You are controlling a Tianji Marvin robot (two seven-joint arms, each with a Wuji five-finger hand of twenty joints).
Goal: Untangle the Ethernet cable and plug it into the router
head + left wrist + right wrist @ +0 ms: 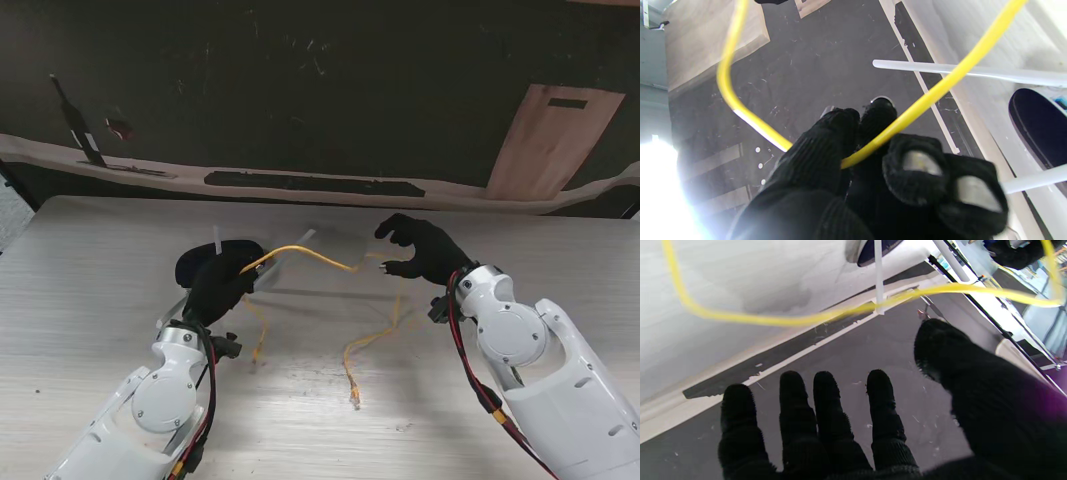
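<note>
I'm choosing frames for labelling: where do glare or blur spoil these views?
Left wrist view: white glare floods one corner beside the left hand, though the yellow cable is sharp. Right wrist view: the cable is smeared, with bright washout near the thumb. Stand view: even light, cable thin but readable.

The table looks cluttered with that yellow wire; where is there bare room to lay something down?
The table is bare left of the left hand, and along the far right edge beyond the right hand. The middle is crowded: the yellow cable spans between the hands, its loops trailing nearer to me, beside the black router.
</note>
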